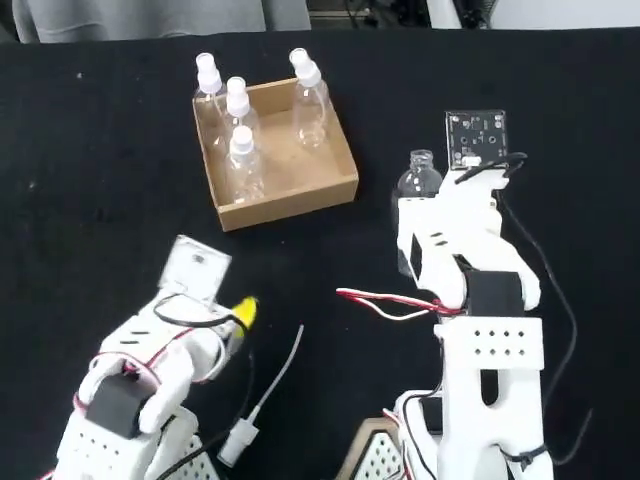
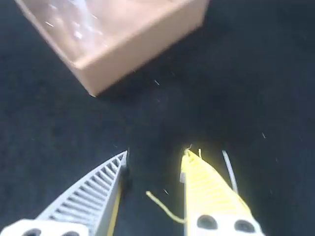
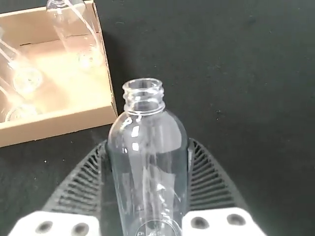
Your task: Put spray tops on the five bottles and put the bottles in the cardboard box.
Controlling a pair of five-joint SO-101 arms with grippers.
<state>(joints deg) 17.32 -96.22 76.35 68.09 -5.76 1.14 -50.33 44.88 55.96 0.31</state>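
A clear bottle (image 3: pixel 147 162) with a bare threaded neck stands upright between the fingers of my right gripper (image 3: pixel 147 145), which is shut on it. In the high view this bottle (image 1: pixel 418 178) is to the right of the cardboard box (image 1: pixel 290 198). Several capped bottles stand inside the box. A loose white spray top (image 1: pixel 240 437) lies on the table near the front, its thin tube (image 1: pixel 283 368) running away from it. My left gripper (image 2: pixel 155 157) hangs open just above the black table, with nothing between its grey and yellow fingers. The tube (image 2: pixel 229 169) lies beside the yellow finger (image 2: pixel 211 196).
The table is covered in black cloth (image 1: pixel 100 180). The box corner (image 2: pixel 93 83) is a short way ahead of my left gripper. Red and white wires (image 1: pixel 385 303) loop off the right arm. Both arm bases stand at the front edge.
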